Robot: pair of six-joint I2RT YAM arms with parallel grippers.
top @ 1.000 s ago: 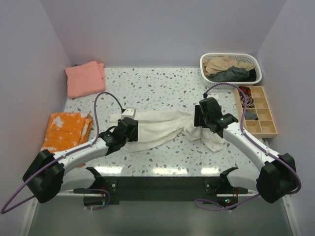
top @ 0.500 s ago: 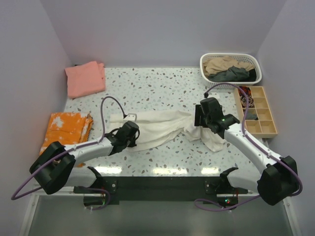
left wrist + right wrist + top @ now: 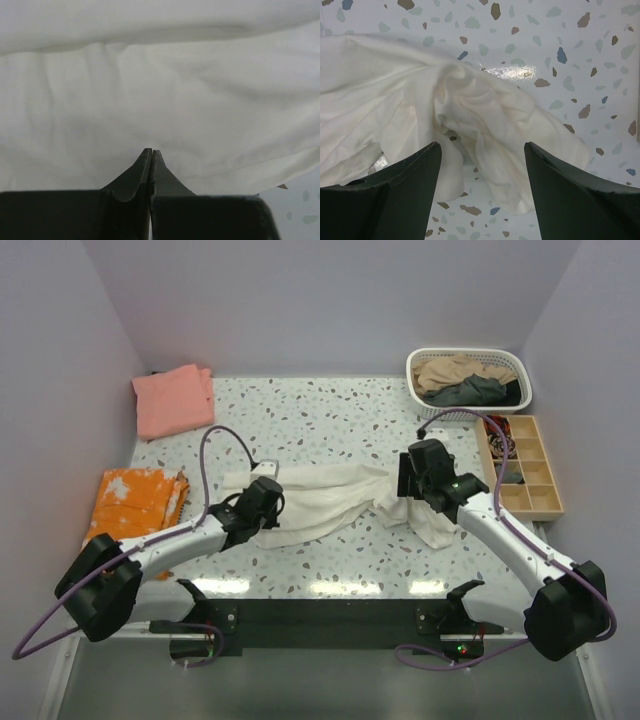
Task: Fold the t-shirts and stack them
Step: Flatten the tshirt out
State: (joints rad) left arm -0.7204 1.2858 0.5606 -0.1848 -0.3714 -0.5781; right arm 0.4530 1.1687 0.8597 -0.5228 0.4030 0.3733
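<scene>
A cream t-shirt lies crumpled and stretched across the middle of the table. My left gripper sits over its left part, and in the left wrist view its jaws are shut together with the tips just above the white cloth. My right gripper hovers over the shirt's bunched right end, jaws wide open with nothing between them. A folded salmon-pink t-shirt lies at the back left. Tan and dark grey t-shirts sit in a basket.
The white basket stands at the back right. A wooden compartment tray with small items sits along the right edge. A folded orange patterned cloth lies at the left edge. Purple cables loop over both arms.
My left gripper has closed from half open to shut over the shirt's left part, and the left arm shifted slightly. The right arm has barely moved and stays open.
</scene>
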